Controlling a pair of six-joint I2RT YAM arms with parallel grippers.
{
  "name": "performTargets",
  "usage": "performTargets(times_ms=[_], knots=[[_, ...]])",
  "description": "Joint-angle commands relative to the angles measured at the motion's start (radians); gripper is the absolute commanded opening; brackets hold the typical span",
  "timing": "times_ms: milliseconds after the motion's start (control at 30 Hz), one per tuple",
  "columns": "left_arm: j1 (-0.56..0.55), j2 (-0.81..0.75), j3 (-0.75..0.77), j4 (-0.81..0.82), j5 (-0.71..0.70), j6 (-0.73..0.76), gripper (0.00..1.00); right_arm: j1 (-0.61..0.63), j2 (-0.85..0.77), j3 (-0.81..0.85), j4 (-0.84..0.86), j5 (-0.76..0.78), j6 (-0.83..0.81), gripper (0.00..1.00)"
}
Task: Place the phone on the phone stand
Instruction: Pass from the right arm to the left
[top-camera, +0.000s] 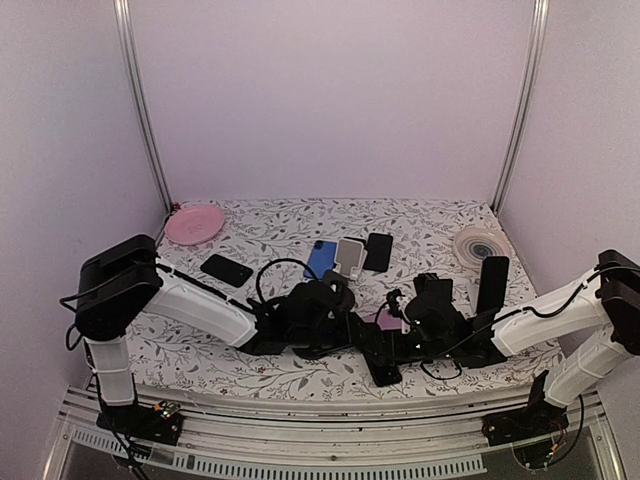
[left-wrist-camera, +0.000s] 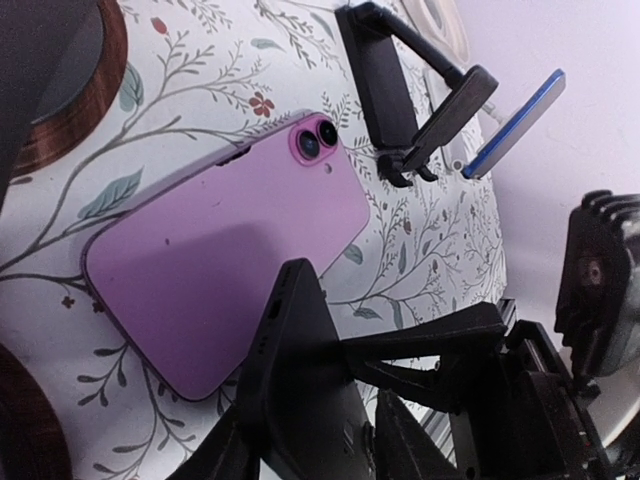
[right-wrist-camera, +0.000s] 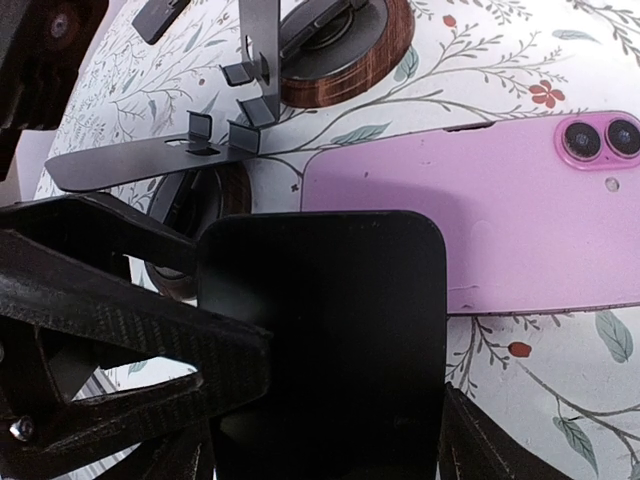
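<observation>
Risk: the pink phone (left-wrist-camera: 220, 260) lies flat, camera side up, on the patterned cloth (left-wrist-camera: 200, 60). Its thin edges could slip from the fingers, or it could skid into the black phone (right-wrist-camera: 320, 290), which the right gripper (right-wrist-camera: 350, 380) clamps just beside it. The left gripper (left-wrist-camera: 45, 250) is open, its fingers closing on the black phone.

Top cam high behind, looking down on table (top-camera: 420, 225), far, both wrist cams low, close, sharing phone (left-wrist-camera: 220, 270)
</observation>
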Motion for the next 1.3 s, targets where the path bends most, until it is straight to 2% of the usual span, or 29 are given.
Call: performTargets(times_ms=[0,167,367,533,833,1100,1267], knots=[[-0.004,0.058,0.032,-0.016,0.004,0.016,0.38,-0.007,-0.029,-0.005,0.068,-0.006,0.005,0.73],[0.001,0.064,0.036,-0.011,0.004,0.014,0.27,-0.008,-0.034,-0.011,0.072,-0.009,0.005,0.73],[0.008,0.051,0.025,0.007,0.0,0.017,0.0,-0.008,-0.036,-0.011,0.07,-0.01,-0.001,0.73],[0.022,-0.002,0.013,0.045,0.0,0.044,0.0,-0.008,-0.045,-0.01,0.066,-0.024,-0.01,0.76],[0.04,-0.165,-0.051,0.145,-0.024,0.188,0.0,-0.009,-0.183,-0.017,0.016,-0.057,-0.03,0.95],[0.07,-0.353,-0.12,0.182,-0.059,0.318,0.0,-0.007,-0.373,-0.008,-0.034,-0.071,-0.043,0.99],[0.082,-0.443,-0.163,0.218,-0.063,0.397,0.0,-0.011,-0.419,0.014,-0.054,-0.083,-0.034,0.99]])
